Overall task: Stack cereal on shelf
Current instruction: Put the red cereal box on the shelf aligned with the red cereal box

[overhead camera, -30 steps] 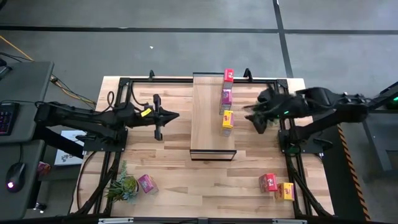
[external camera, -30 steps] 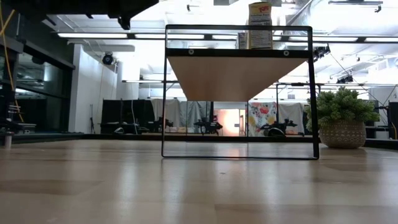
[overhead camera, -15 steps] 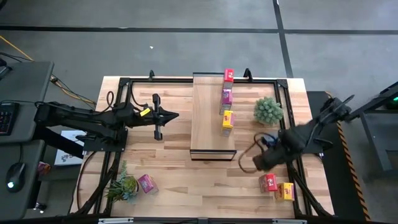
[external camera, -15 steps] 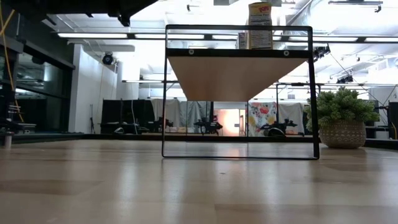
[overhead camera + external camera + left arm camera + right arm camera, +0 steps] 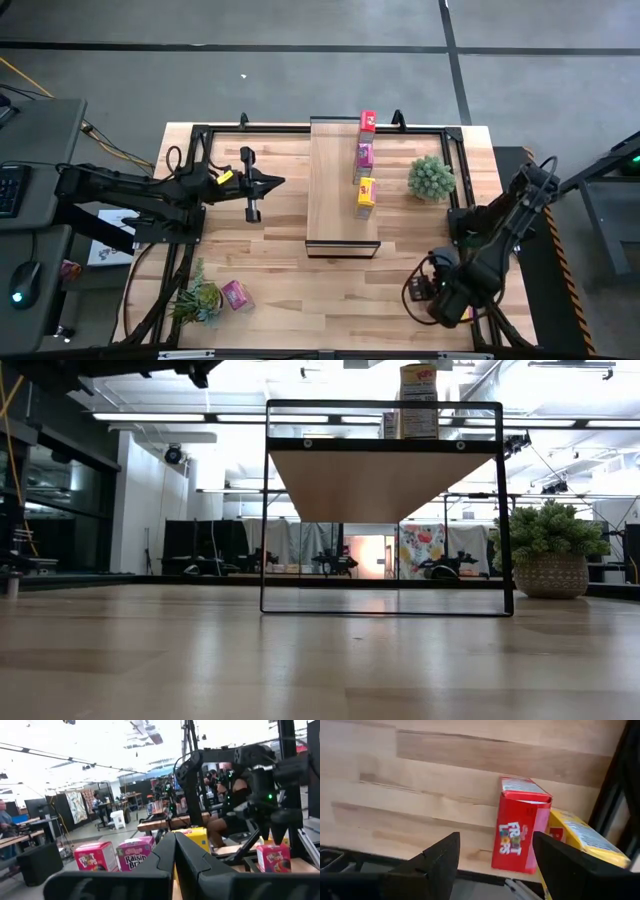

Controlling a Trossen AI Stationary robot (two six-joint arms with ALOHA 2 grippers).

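Currently right gripper (image 5: 492, 860) low over the table's near right corner, fingers spread wide, nothing between them. Straight ahead in the right wrist view: upright red cereal box (image 5: 521, 831), with a yellow box (image 5: 577, 842) touching its side; both still on the table (image 5: 270, 265), not on the shelf. Left gripper (image 5: 253, 186) hanging above the table left of the shelf (image 5: 330, 190), fingers pressed together, empty. Three boxes already lined up along the shelf's right edge: red (image 5: 367, 122) at the far end, pink (image 5: 364, 155) in the middle, yellow (image 5: 366, 192) nearest. Last pink box (image 5: 237, 295) on the table near left, just beside a spiky green plant (image 5: 198, 299). Round potted plant (image 5: 431, 178) on the table right of the shelf.
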